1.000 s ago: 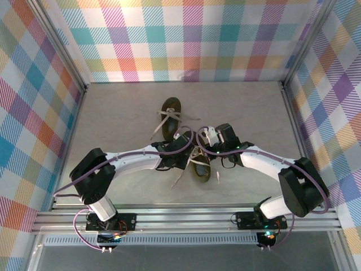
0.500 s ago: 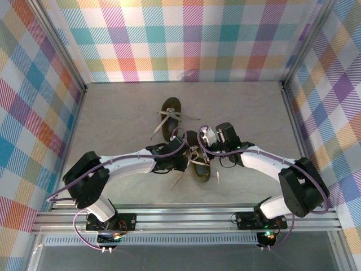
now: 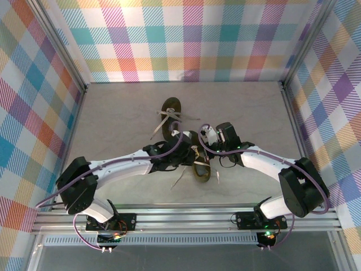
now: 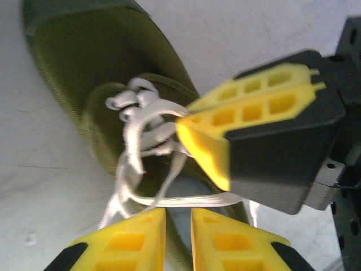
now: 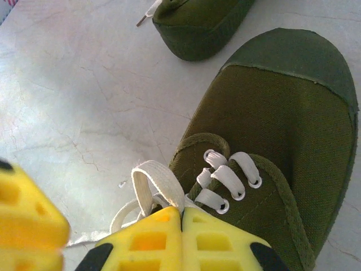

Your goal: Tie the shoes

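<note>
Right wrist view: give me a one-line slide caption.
Right gripper shut on a lace loop of the near olive shoe; second shoe beyond.

Pastel checked walls (image 3: 192, 39) stand on three sides. The pale, stone-patterned table (image 3: 113, 113) between them is evenly lit.

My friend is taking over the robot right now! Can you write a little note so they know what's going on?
Right gripper: fingers shut on a lace loop of the near shoe.
Left gripper: fingers almost shut beside it, a lace strand just past their tips; grip unclear.
Far shoe: laces tied in a bow.
Done: one loop pinched, no bow on the near shoe.
To do: finish this bow.
</note>
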